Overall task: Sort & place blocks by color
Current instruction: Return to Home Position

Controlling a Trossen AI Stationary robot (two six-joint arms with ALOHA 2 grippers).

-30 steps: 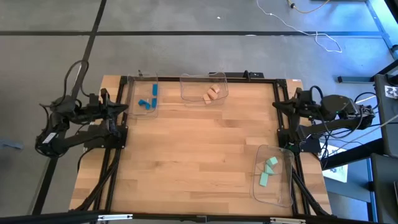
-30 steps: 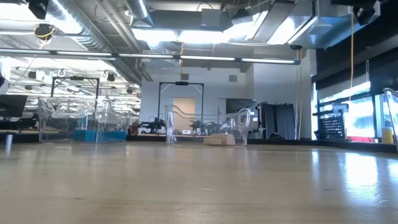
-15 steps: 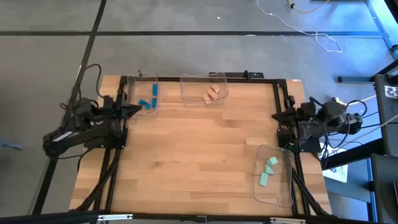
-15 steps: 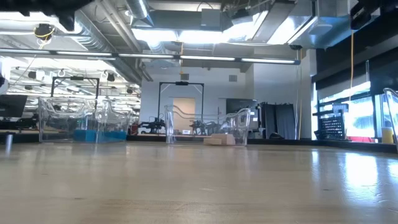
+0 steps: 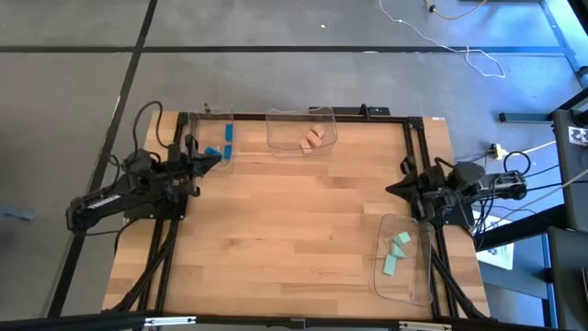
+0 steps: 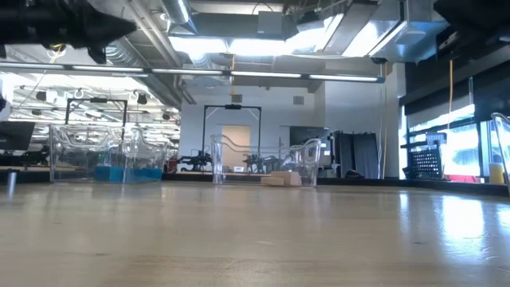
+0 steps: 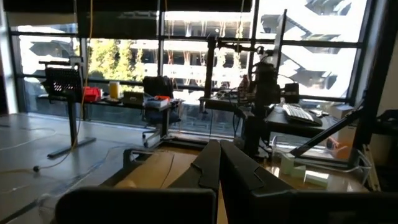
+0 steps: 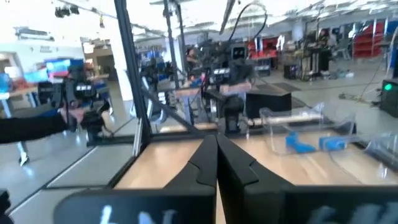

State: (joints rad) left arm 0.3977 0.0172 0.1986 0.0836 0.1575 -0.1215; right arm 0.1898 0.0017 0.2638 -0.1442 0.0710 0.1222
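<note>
Blocks: all in trays, none loose on tabletop [image 5: 294,221].
Blue blocks [image 5: 219,147]: in clear tray [image 5: 194,124] at far left corner; also visible in right wrist view [image 8: 308,144] and low view [image 6: 127,172].
Tan blocks [image 5: 313,138]: in middle tray [image 5: 276,129] at far edge, seen in low view too [image 6: 279,178].
Mint blocks [image 5: 397,251]: in near-right tray [image 5: 418,285], just below right arm.
Left end effector [image 5: 214,162]: over left edge of tabletop, just beside blue tray, pointing inward; fingers pressed together, holding nothing, as left wrist view confirms [image 7: 219,163].
Right end effector [image 5: 393,188]: at right edge, between far corner and mint tray, pointing inward; fingers closed tip to tip, empty [image 8: 215,158].
Stage: sorting looks complete, judging by three colours each in own tray; both arms lowering and reaching inward.
Doing step well: keep both arms high and level, clear of tray walls; left tip sits close to blue tray rim, so swing away from it, not across; right arm best kept off mint tray's far edge.
Risk: light clear trays likely to slide or tip if brushed, spilling sorted blocks.
</note>
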